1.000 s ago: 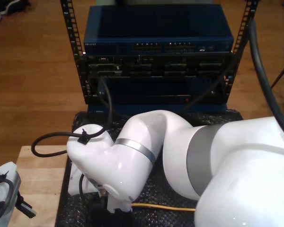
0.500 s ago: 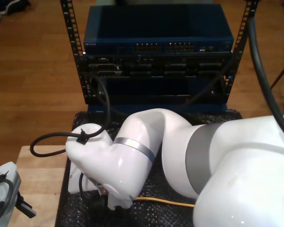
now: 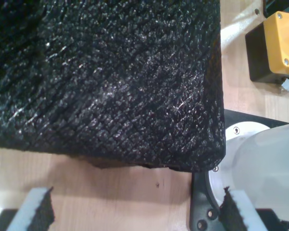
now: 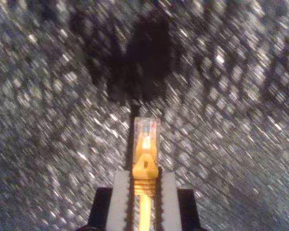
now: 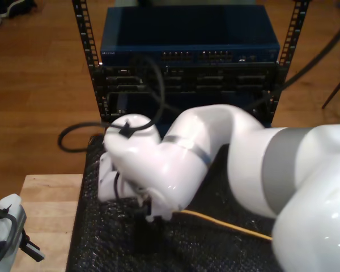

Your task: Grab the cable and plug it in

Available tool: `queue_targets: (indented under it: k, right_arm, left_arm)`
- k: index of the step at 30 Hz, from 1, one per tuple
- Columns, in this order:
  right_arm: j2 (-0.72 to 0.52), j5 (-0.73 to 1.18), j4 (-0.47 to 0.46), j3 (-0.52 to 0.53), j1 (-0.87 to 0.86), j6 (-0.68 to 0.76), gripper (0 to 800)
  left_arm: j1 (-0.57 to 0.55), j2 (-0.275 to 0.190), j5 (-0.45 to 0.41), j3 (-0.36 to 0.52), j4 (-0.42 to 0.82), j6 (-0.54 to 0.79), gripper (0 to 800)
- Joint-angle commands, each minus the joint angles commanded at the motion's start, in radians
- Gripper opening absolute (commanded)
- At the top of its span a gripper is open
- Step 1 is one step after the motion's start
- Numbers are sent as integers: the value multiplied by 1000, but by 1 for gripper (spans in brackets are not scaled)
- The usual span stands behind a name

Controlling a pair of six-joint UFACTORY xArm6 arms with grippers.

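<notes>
arm shifted toward rack point(image 5: 187, 62) | my second gripper point(image 4: 144, 185) clamps cable point(image 4: 145, 144) | my first gripper point(image 3: 135, 211) spread

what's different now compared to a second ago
My second gripper, shut on the cable, has lifted and moved toward the rack. In the exterior view the cable lay flat before and now slants up from behind the white arm. My first gripper stays parked at the exterior view's lower left, and the black mat is unmoved.
</notes>
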Motion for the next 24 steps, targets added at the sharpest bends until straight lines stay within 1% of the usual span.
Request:
queue_targets:
  k: [2,5,8,10,14,17,20,24]
  right_arm:
    - [-26,0,2,12,-26,-21,7]
    - [-64,0,23,20,-55,-71,7]
    - [-92,2,87,20,-83,-130,7]
    - [-112,5,138,20,-107,-196,7]
    - [-149,11,258,20,-173,-308,7]
    - [-176,29,319,20,-213,-362,6]
    - [-201,57,342,20,-239,-387,6]
    - [-244,84,364,23,-261,-411,6]
  left_arm:
    - [-3,3,21,-12,-15,-2,800]
    - [-43,2,74,-25,-95,0,800]
    - [-86,3,141,-52,-175,-2,800]
    - [-114,12,164,-72,-210,-2,800]
    - [-167,28,166,-106,-292,-8,800]
    - [-196,57,164,-138,-358,-38,800]
    - [-219,83,164,-152,-425,-71,800]
    - [-264,87,155,-152,-473,-77,800]
